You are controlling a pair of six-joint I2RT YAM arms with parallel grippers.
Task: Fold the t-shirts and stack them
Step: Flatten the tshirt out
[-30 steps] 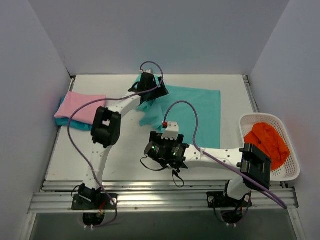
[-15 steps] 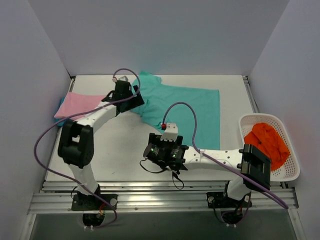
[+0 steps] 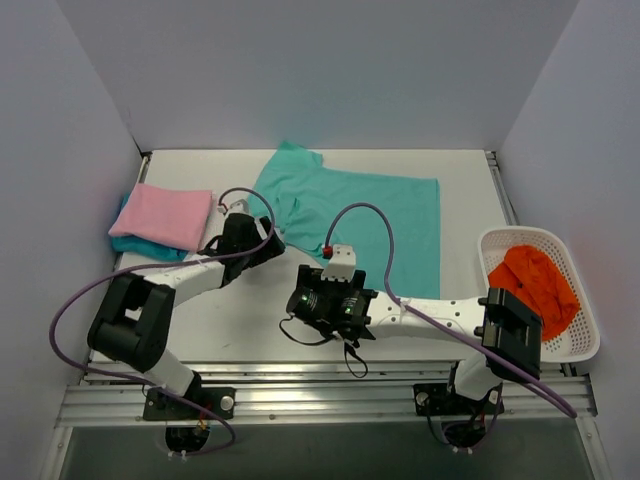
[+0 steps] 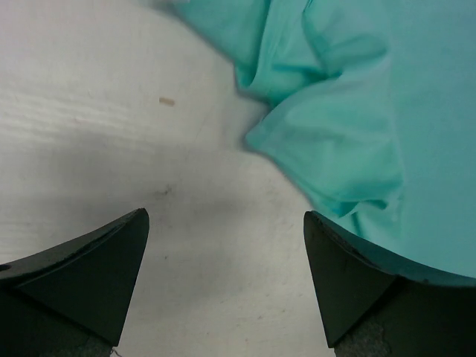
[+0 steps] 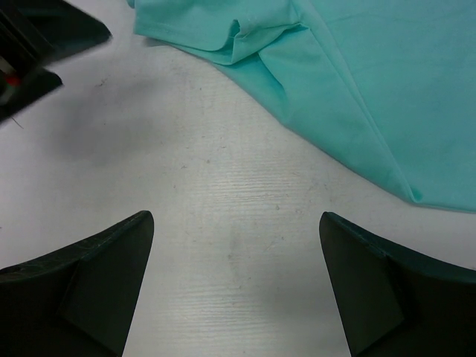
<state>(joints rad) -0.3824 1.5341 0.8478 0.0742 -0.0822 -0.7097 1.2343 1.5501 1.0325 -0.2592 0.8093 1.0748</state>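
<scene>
The mint-teal shirt (image 3: 370, 215) lies spread across the far middle of the worktop (image 3: 190, 170), neck end toward the left edge and hem toward the right edge. Its body looks fairly flat, but the near sleeve (image 4: 335, 156) is bunched into soft folds. The pink shirt (image 3: 165, 215) sits folded on top of the darker turquoise shirt (image 3: 135, 245) at the left edge, so the stack is begun and this third shirt is the one to fold.

The left gripper (image 4: 223, 214) hangs low over bare worktop just beside that rumpled sleeve, fingers spread wide and holding nothing. The cloth is ahead of it and off to one side, not between the fingers. The right gripper (image 5: 234, 217) is also wide open and empty, over bare worktop near the shirt's near edge, with the long side hem just ahead of it.

The step in hand seems to be taking hold of the near side of the shirt for a first fold. To do it well, the left gripper should shift sideways until the sleeve's outer edge sits squarely between the fingers, then come down close to the worktop and pinch only the sleeve, not the body layer under it. The right gripper should take the near hem toward the right edge, so both corners lift together and the fold line runs straight. Thin fabric slips and drags, so lift gently and keep the span taut.
</scene>
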